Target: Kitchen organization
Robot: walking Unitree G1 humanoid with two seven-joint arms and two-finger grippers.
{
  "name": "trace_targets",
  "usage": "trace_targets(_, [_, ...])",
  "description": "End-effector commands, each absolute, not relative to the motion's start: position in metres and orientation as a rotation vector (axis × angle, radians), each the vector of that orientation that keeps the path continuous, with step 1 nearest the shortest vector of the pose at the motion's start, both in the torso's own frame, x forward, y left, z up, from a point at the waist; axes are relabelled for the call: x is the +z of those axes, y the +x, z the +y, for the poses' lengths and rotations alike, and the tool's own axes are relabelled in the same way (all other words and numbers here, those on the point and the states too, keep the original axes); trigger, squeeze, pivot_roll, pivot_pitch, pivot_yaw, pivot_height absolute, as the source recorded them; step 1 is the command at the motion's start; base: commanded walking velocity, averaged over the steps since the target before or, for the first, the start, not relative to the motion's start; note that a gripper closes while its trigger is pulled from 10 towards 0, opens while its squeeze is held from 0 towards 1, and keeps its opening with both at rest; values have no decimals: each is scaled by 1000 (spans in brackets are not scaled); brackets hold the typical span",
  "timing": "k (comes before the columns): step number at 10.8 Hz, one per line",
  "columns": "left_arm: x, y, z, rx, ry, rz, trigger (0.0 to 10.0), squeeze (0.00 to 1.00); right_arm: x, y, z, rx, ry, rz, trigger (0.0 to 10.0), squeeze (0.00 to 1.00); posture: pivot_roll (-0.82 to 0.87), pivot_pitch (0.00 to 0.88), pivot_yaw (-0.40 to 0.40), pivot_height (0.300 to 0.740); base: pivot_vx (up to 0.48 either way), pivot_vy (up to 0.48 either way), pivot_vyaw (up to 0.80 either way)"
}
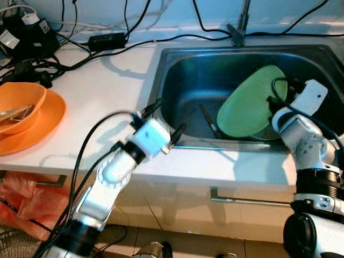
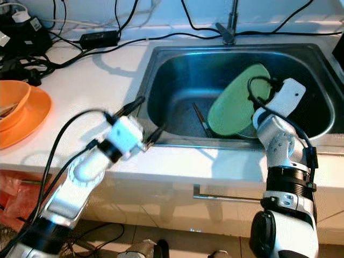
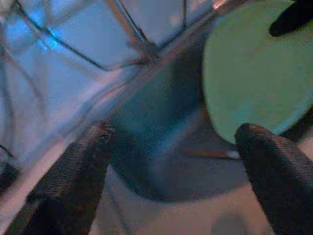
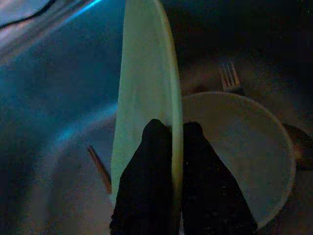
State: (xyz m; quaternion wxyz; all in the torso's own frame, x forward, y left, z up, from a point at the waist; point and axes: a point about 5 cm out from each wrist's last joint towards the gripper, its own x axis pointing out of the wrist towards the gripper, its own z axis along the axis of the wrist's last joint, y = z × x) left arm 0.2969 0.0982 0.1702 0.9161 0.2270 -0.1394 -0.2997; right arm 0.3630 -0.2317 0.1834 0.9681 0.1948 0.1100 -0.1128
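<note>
I have the right gripper (image 4: 177,134) down in the sink (image 1: 177,64), its fingers pinching the rim of the green plate (image 1: 251,102), which stands tilted on edge against the sink's right half, above a pale bowl (image 4: 244,147) lying on the bottom with a fork (image 4: 229,78) just beyond it. A dark stick (image 1: 208,121), maybe a chopstick, lies on the sink floor beside the plate. My left gripper (image 1: 161,122) hovers over the bench (image 1: 102,91) at the sink's near left edge, fingers spread and holding nothing. The orange bowl (image 1: 19,99) sits on its orange plate (image 1: 45,121) far left. My worry is the thin edge grip: if I lift too fast the plate may pivot and drop onto the bowl, or knock the sink wall
</note>
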Motion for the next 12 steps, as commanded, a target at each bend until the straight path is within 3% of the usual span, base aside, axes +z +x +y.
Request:
trace_targets(1, [168,301,101,-643,416,-203,10000,1000,184,363,-233,-225,343,207,8157,0,125,112,95,740,0,0,0])
trace_targets(2, [169,302,97,-684,360,-141,10000,1000,180,363,-235,-234,309,215,10000,0,125,112,95,740,0,0,0])
trace_targets(4, [165,294,86,-818,278,-10,10000,1000,176,365,-237,-256,272,236,10000,0,130,106,104,740,0,0,0])
trace_targets(6, [163,292,86,-846,272,41,10000,1000,169,364,-240,-276,258,265,10000,0,136,106,108,740,0,0,0])
trace_targets(7, [165,291,87,-850,266,71,10000,1000,165,363,-241,-285,242,277,10000,149,137,105,112,740,0,0,0])
trace_targets(8, [169,295,90,-823,290,51,10000,1000,164,363,-241,-288,249,280,10000,1000,136,104,113,740,0,0,0])
trace_targets(12, [183,304,96,-737,305,-3,10000,1000,161,363,-245,-326,248,309,10000,1000,138,104,108,740,0,0,0])
